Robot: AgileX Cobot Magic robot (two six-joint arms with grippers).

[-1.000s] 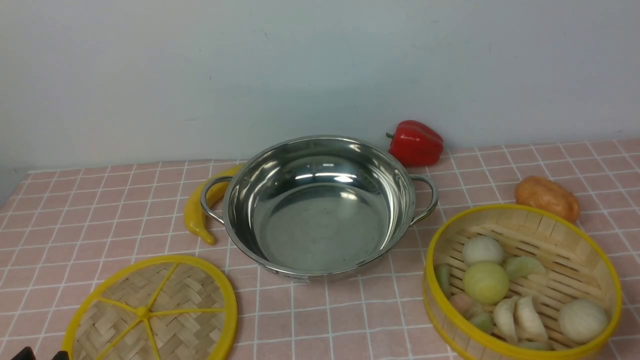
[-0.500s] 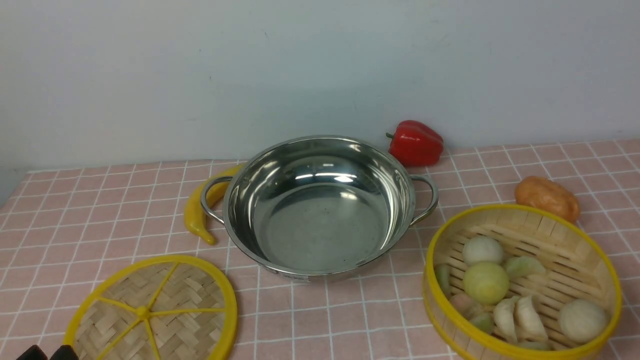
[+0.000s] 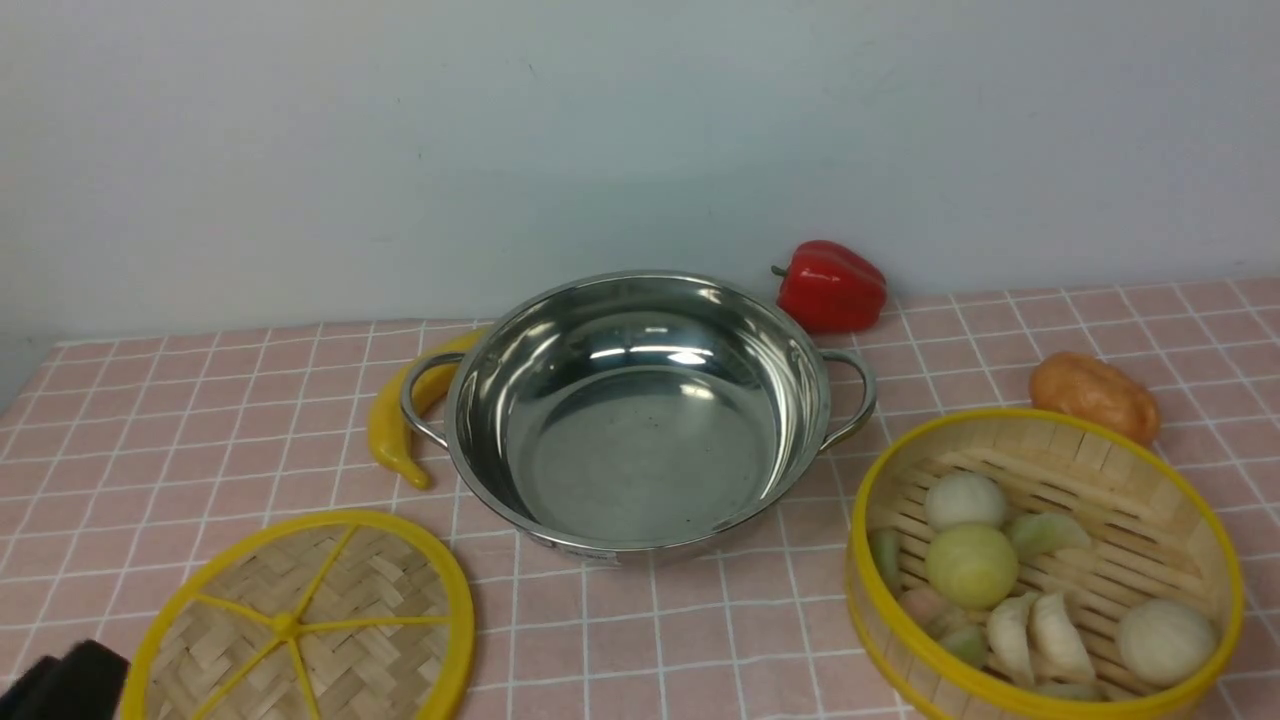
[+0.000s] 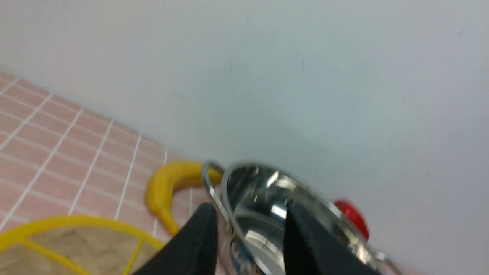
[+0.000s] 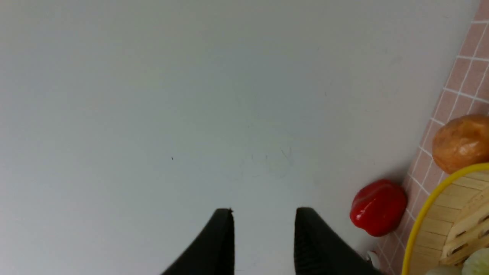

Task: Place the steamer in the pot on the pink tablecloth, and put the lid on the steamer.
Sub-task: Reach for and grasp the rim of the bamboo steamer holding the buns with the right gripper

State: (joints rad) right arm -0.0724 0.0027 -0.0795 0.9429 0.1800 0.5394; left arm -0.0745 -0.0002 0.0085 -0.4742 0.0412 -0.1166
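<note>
The shiny steel pot [image 3: 640,440] stands empty in the middle of the pink tablecloth [image 3: 200,420]. To its right sits the steamer [image 3: 1100,450], a bamboo basket with yellow rims holding several buns and dumplings. The lid [image 3: 300,620], a flat woven disc with yellow spokes, lies front left. My left gripper [image 3: 65,680] shows as a black shape at the bottom left corner, just beside the lid. In the left wrist view the left gripper [image 4: 248,208] is open and empty, with the pot [image 4: 259,198] beyond it. My right gripper [image 5: 264,212] is open and empty, right of the steamer [image 5: 439,214].
A yellow banana [image 3: 400,420] lies against the pot's left handle. A red bell pepper [image 3: 830,285] sits behind the pot by the pale wall. An orange-brown potato-like item [image 3: 1095,395] lies behind the steamer.
My left gripper has risen further into the front view's bottom left corner, next to the lid. Pot, steamer and lid have not moved.
</note>
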